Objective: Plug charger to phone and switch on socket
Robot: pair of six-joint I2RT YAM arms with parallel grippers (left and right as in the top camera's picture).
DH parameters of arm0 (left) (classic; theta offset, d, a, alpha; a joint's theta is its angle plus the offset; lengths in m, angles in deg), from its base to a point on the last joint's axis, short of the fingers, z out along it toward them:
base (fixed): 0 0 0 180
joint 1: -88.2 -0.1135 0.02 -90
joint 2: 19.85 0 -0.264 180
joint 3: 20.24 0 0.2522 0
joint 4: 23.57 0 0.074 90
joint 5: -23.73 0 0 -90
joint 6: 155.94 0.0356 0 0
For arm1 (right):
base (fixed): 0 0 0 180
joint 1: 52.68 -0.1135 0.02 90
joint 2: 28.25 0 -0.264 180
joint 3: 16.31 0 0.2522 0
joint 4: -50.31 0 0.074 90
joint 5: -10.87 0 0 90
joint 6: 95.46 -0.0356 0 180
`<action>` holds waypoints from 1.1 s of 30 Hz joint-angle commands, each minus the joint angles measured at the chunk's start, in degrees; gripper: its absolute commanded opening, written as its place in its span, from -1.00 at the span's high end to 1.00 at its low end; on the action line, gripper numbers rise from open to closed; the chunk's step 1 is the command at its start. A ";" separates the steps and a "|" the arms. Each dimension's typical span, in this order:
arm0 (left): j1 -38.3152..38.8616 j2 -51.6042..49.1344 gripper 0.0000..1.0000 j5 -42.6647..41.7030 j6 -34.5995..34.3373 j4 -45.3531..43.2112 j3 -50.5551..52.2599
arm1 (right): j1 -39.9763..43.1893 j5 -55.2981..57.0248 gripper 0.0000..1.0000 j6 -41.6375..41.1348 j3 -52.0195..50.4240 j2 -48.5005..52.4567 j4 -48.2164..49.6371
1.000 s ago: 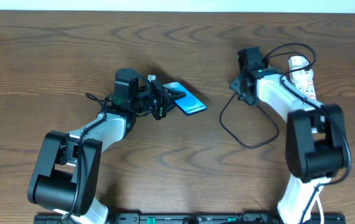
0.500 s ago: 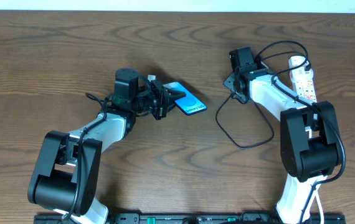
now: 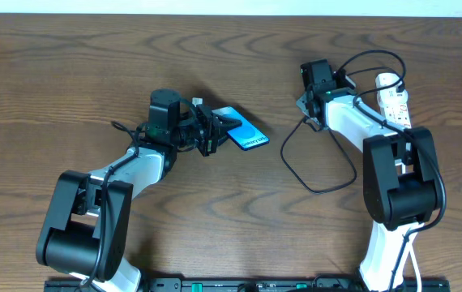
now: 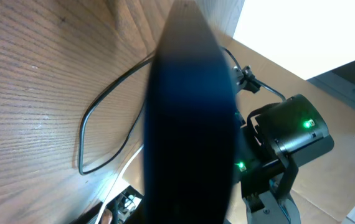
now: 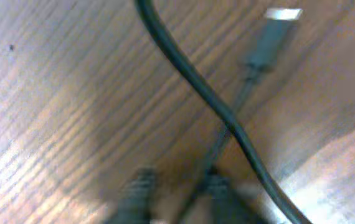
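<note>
My left gripper [image 3: 212, 130] is shut on the near end of the phone [image 3: 245, 132], a slim blue-screened slab held tilted well above the wood. In the left wrist view the phone [image 4: 190, 124] fills the middle as a dark edge-on slab. The charger, a thin black cable [image 3: 316, 185], loops over the table below my right gripper [image 3: 305, 106]. In the right wrist view its plug tip [image 5: 282, 14] lies on the wood ahead, and the cable [image 5: 227, 134] runs back between my blurred, parted fingers [image 5: 179, 190]. The white socket strip [image 3: 394, 99] lies at the far right.
The strip's cord and the black cable arc over the right arm near the table's back edge [image 3: 369, 57]. In the left wrist view the cable loop [image 4: 96, 124] lies on the wood and the right arm [image 4: 286, 134] stands beyond the phone.
My right gripper has moved left and slightly toward the back of the table, dragging the cable loop a little left. The left arm and the phone have not moved.
</note>
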 commanded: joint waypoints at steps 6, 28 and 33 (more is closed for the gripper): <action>-0.31 0.70 0.84 -2.25 1.16 -0.59 -1.11 | -2.16 -13.18 0.98 17.59 -1.75 4.50 1.60; -0.31 0.70 0.85 -2.45 1.16 -0.61 -1.11 | -5.79 -20.22 -0.11 31.50 3.63 4.35 -23.41; -0.33 0.70 0.85 -2.43 1.18 -0.61 -1.11 | -5.62 -11.52 -0.05 20.74 4.72 4.42 -21.70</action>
